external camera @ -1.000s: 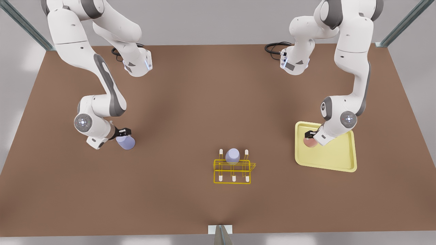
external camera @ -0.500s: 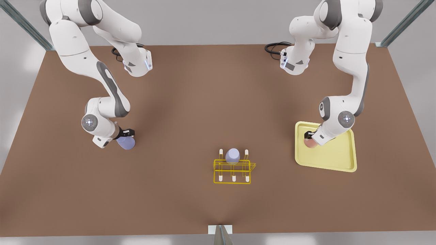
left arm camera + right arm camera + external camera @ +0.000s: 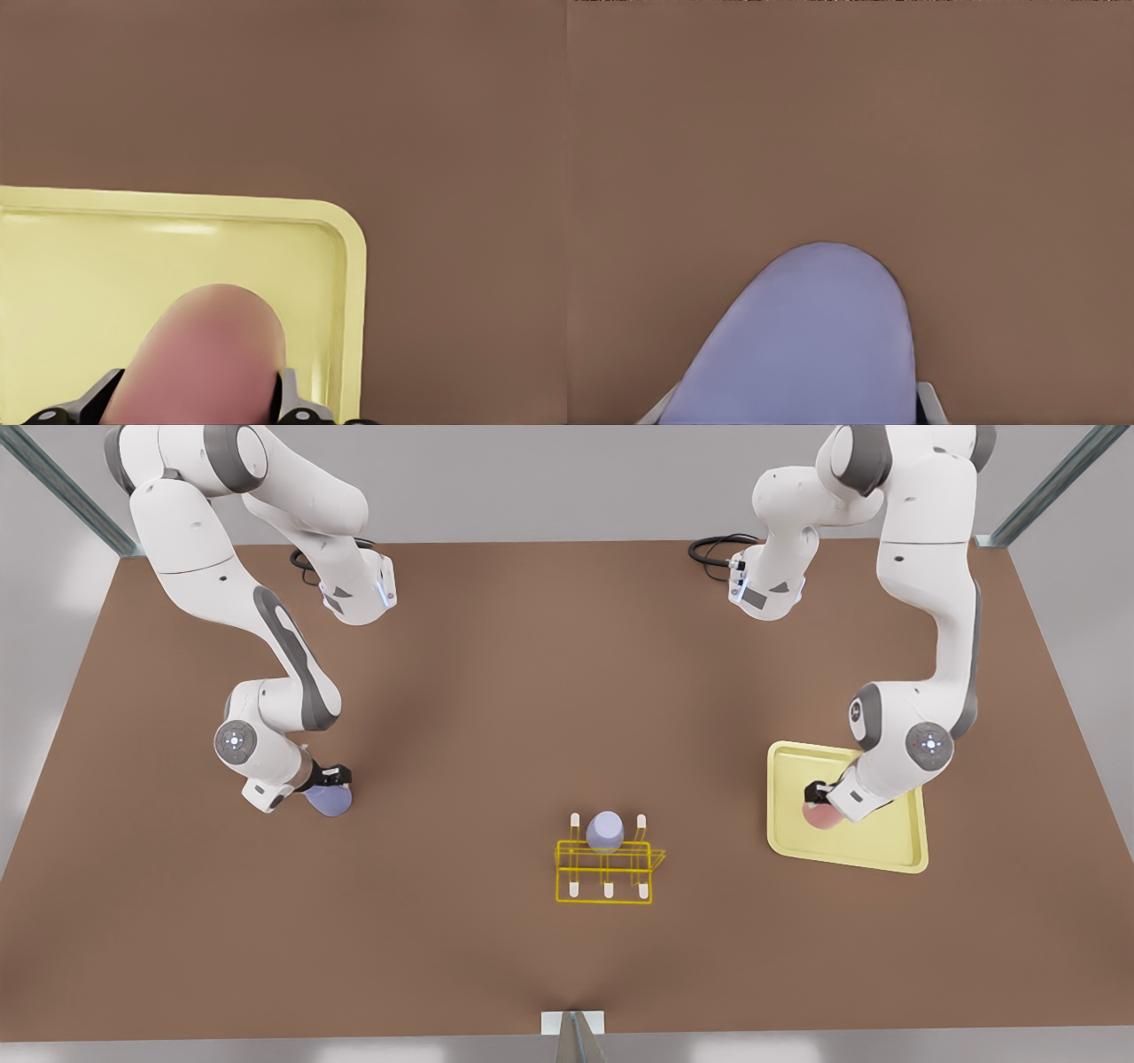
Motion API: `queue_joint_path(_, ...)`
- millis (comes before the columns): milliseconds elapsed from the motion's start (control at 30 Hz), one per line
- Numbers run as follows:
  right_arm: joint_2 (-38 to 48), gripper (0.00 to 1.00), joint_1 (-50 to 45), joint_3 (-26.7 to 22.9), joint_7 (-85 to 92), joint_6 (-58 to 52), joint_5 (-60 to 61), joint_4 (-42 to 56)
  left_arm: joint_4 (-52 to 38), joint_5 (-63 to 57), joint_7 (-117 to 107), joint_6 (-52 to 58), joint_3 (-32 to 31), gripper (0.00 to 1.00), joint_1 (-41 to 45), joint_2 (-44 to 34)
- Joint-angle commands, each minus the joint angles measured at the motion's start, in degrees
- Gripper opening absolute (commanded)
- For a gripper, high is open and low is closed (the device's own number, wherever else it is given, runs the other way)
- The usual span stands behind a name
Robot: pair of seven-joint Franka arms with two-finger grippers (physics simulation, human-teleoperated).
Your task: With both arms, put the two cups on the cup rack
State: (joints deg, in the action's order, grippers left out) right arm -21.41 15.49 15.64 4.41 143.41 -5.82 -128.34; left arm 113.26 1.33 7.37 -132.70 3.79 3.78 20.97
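Shifting: front view, left gripper (image 3: 816, 795) has shifted pink cup (image 3: 820, 816) slightly over tray (image 3: 886, 850); rack (image 3: 605, 872) well apart | left wrist: pink cup (image 3: 208, 354) clamped | right wrist: lavender cup (image 3: 806, 341) clamped by right gripper (image 3: 797, 412), over surface (image 3: 850, 115); both ready for transport.

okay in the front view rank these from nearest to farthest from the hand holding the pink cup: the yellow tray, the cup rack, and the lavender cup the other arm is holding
From the left hand, which grips the pink cup:
1. Yellow tray: directly beneath that hand, on the front view's right.
2. Cup rack: mid-table, with another lavender cup on a peg.
3. Held lavender cup: in the right hand, on the front view's left.
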Motion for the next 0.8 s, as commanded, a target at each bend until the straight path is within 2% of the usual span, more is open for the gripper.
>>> queue_joint_path(0, 0.1, 0.83, 0.0, 0.0, 0.7, -0.1, -0.2, 0.2, -4.2, 0.3, -1.5, 9.0, -0.4, 0.83, 0.4, 1.6)
queue_joint_path(200, 0.1, 0.81, 0.2, 0.1, 1.0, -0.1, -0.2, 1.2, -27.9, 0.4, -19.8, 20.3, -8.9, 0.82, 0.9, 12.9)
queue_joint_path(367, 0.8, 0.82, 0.0, 0.7, 3.5, -2.7, 0.1, 4.1, -35.1, 3.1, -27.5, 20.5, -10.7, 0.81, 3.2, 15.8)
queue_joint_path(567, 0.0, 0.82, -0.6, 7.1, 3.5, -2.7, 0.3, 11.4, -50.7, 5.3, -43.6, 23.5, -11.0, 0.82, 7.9, 23.1)
queue_joint_path(767, -4.0, 0.82, -4.8, 10.9, 2.9, -2.7, 0.4, 18.6, -55.1, 7.5, -51.1, 17.2, -11.0, 0.83, 10.6, 26.7)
